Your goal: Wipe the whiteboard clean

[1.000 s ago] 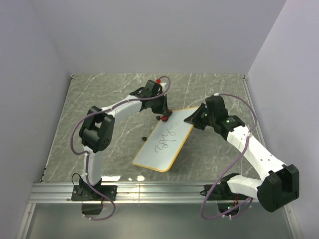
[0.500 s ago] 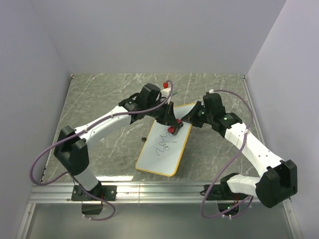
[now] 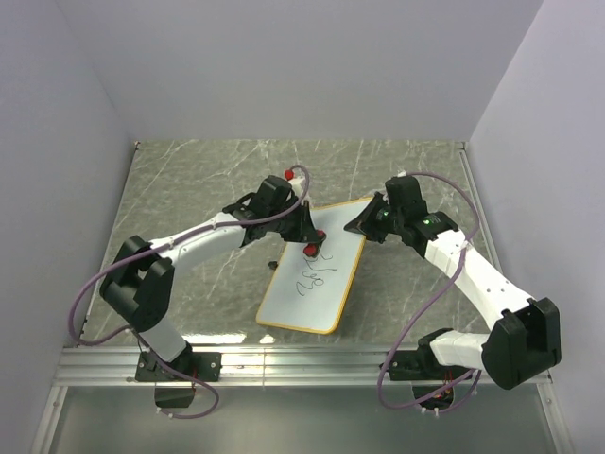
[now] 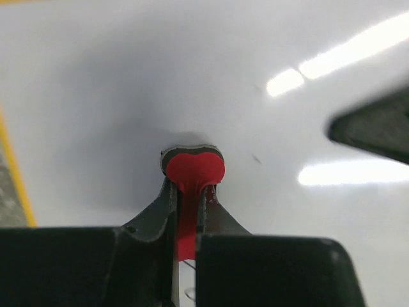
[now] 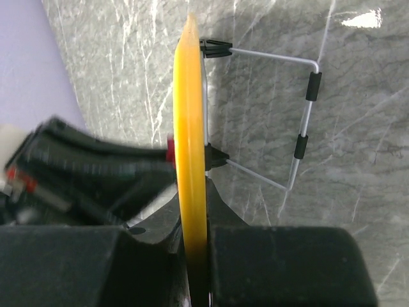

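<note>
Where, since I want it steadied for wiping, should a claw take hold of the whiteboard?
By its thin yellow rim at the far right edge, coming edge-on from the right. The whiteboard is thin, with a wire stand behind it, and this grip leaves its scribbled face free.

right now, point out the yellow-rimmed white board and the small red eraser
yellow-rimmed white board (image 3: 302,307): top external view, bare lower face
small red eraser (image 4: 192,169): left wrist view, rounded tip
</note>
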You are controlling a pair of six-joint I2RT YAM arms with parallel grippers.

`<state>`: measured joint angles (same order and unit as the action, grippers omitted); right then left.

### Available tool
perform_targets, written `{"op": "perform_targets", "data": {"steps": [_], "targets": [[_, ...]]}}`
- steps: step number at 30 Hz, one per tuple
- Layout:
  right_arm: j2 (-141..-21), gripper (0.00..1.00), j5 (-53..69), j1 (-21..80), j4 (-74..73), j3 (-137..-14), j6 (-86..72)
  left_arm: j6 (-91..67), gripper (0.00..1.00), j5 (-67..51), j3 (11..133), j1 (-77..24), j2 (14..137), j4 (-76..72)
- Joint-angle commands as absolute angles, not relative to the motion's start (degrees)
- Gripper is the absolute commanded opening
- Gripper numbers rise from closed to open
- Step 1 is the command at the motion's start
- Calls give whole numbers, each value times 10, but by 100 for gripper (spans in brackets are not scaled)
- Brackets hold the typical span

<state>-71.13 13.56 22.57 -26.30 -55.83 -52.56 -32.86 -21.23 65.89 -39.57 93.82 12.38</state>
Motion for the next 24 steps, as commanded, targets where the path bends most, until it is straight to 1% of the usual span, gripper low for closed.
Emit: {"op": "perform_targets", "data": {"steps": [1,5,8,17,20,24], "targets": [[-717,0,101,236,-272,-569,-480,-356,0,-136,633,-396,1014,111],[-711,0,100,236,-279,-566,-475,-360,0,-131,633,-383,1033,105],[-706,0,93,236,-288,-565,-470,-366,0,-154,625,-391,1005,97],[-720,0,88,235,-290,-577,-475,-402,0,-161,644,-496,863,138],[-731,0,86,235,-287,-583,-477,-424,0,-149,657,-525,827,153],[-749,0,69,234,-287,-588,-471,-459,0,-116,646,-557,795,150]]}}
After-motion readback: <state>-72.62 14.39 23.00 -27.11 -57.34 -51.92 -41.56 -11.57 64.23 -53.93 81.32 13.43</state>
